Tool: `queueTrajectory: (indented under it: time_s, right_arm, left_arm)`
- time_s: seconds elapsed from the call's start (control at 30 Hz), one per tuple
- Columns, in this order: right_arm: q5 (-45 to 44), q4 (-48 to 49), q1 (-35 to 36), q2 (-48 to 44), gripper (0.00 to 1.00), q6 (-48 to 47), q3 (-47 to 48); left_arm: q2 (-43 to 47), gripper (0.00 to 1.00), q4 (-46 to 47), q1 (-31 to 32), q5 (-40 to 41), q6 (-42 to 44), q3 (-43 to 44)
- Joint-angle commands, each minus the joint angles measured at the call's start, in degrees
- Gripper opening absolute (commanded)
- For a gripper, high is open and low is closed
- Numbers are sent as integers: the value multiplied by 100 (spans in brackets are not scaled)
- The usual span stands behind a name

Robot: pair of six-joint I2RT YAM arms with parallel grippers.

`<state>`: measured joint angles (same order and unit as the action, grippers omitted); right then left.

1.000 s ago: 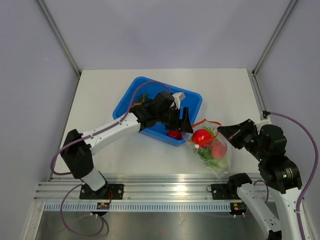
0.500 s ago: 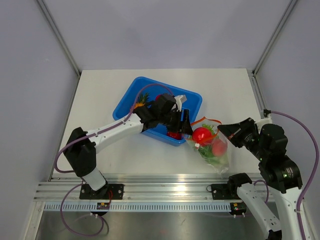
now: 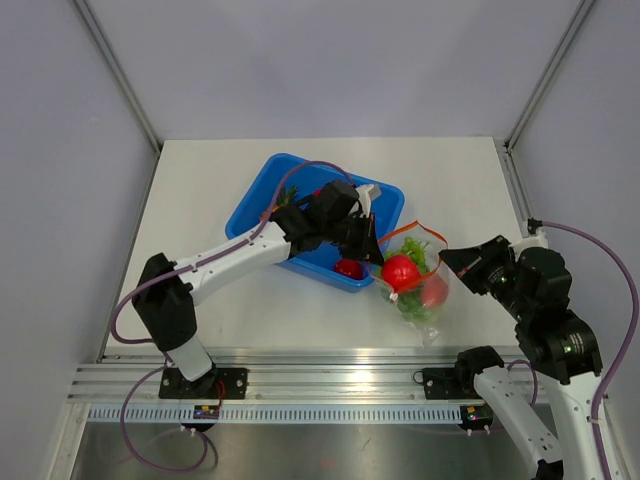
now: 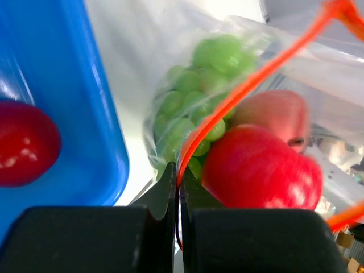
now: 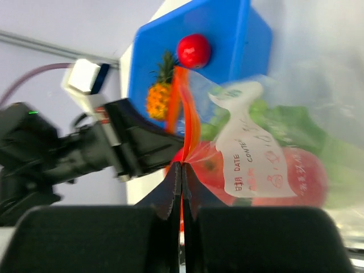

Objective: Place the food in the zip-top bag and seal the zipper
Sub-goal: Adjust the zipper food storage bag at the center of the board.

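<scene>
The clear zip-top bag hangs between both grippers just right of the blue tub. Inside it are a round red fruit, a pink peach and green grapes. The orange-red zipper runs across the bag's mouth. My left gripper is shut on the strip's left end, and my right gripper is shut on its right end. A pineapple and a red fruit lie in the tub. Another red fruit sits at the tub's near corner.
The tub stands at the table's middle, with the left arm reaching across its near side. A white label is stuck on the bag. Metal rails run along the near edge, and grey walls enclose the table.
My left gripper has gone from open to shut on the zipper's left end. The bag has shifted slightly up and left. The right gripper has kept its grip.
</scene>
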<state>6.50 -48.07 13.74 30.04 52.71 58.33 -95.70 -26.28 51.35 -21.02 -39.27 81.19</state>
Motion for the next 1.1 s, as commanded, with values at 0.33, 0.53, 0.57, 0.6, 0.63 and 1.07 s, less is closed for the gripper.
queueTrajectory:
  time_s: [0.33, 0.53, 0.57, 0.6, 0.63, 1.07]
  right_arm:
    - [-1301, -659, 24, 827, 0, -1473, 478]
    - [-1380, -923, 32, 1259, 0, -1553, 380]
    - [-1362, -906, 24, 1232, 0, -1562, 616]
    - [-1380, -888, 24, 1162, 0, -1597, 758]
    - [-1423, -914, 24, 1153, 0, -1675, 907]
    - [-1811, -1038, 24, 1777, 3, -2370, 1470]
  left_arm:
    - [-748, 0, -290, 244, -140, 270, 1856]
    - [-1468, 0, -893, 252, -61, 446, 2602]
    - [-1495, 0, -983, 261, -34, 481, 2813]
    - [-1461, 0, -1019, 287, 88, 533, 2841]
    - [-1417, 0, -1028, 288, 158, 543, 2850]
    - [-2014, 0, -1274, 287, 352, 429, 3597]
